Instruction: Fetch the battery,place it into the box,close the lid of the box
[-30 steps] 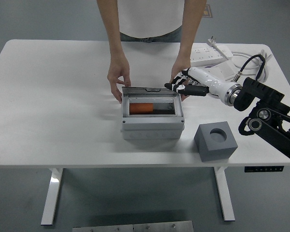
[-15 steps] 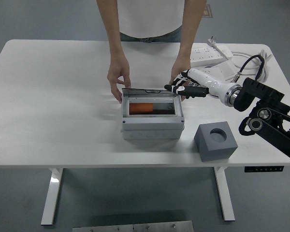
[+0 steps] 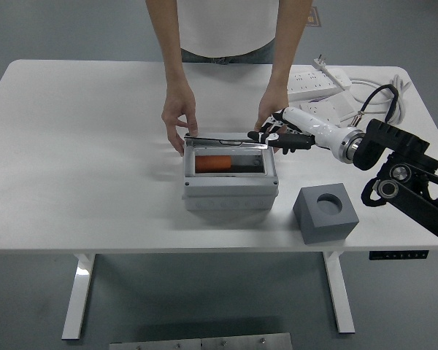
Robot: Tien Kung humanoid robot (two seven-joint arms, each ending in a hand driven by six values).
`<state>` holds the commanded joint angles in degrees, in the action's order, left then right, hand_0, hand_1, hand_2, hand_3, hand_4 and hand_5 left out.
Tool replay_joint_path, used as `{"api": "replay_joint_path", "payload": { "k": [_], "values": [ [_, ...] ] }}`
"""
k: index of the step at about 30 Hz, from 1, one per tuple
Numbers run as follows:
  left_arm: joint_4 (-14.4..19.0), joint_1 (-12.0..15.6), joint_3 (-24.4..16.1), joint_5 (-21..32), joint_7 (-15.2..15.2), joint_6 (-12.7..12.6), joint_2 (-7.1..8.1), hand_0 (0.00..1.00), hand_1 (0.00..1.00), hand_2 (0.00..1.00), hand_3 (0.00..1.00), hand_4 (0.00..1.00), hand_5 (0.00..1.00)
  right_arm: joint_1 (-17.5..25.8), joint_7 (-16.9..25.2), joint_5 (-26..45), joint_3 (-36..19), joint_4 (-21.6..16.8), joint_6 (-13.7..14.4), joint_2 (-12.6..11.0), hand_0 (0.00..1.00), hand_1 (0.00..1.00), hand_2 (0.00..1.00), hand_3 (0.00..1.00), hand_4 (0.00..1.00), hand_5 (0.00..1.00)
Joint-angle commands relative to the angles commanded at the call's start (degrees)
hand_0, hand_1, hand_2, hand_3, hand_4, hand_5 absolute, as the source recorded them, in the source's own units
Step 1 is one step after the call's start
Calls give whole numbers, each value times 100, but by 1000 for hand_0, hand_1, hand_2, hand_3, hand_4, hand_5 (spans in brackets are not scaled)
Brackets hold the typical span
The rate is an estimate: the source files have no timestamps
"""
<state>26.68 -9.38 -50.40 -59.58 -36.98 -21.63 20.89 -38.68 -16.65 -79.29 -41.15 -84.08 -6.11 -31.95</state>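
A grey box stands mid-table with an orange battery lying inside it. Its lid is hinged at the back and stands tilted slightly forward. My right hand reaches in from the right, its fingers stretched out and touching the lid's right end. A person at the far side steadies the box, one hand at its back left corner and the other hand at its back right, just behind my fingers. My left arm is out of view.
A grey block with a round hole sits to the right of the box near the front edge. A white power strip and a white cable lie at the back right.
My right hand has shifted slightly forward and down onto the lid's right end. The lid has tipped slightly forward from upright. The person's hands stay put.
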Motion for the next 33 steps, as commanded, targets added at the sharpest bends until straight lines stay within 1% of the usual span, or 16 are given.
{"api": "replay_joint_path", "payload": {
  "k": [15, 23, 28, 33],
  "values": [
    [1, 29, 21, 34, 0, -24, 13, 662, 698, 571, 584, 515, 2, -1, 15, 93, 81, 35, 5, -1, 298, 312, 547, 639, 842, 907],
    [1, 41, 13, 15, 0, -18, 13, 662, 697, 571, 584, 515, 2, 31, 15, 84, 29, 37, 4, -1, 297, 310, 545, 639, 842, 909],
    [-2, 29, 5, -2, 0, -8, 5, 662, 698, 570, 584, 515, 2, 100, -12, -2, -157, 45, -21, -13, 289, 308, 539, 640, 845, 915],
    [-3, 23, -3, -19, 0, -3, -10, 662, 697, 570, 582, 515, 2, 264, -6, -176, -610, 25, -10, -9, 290, 303, 537, 641, 846, 921]
  ]
}}
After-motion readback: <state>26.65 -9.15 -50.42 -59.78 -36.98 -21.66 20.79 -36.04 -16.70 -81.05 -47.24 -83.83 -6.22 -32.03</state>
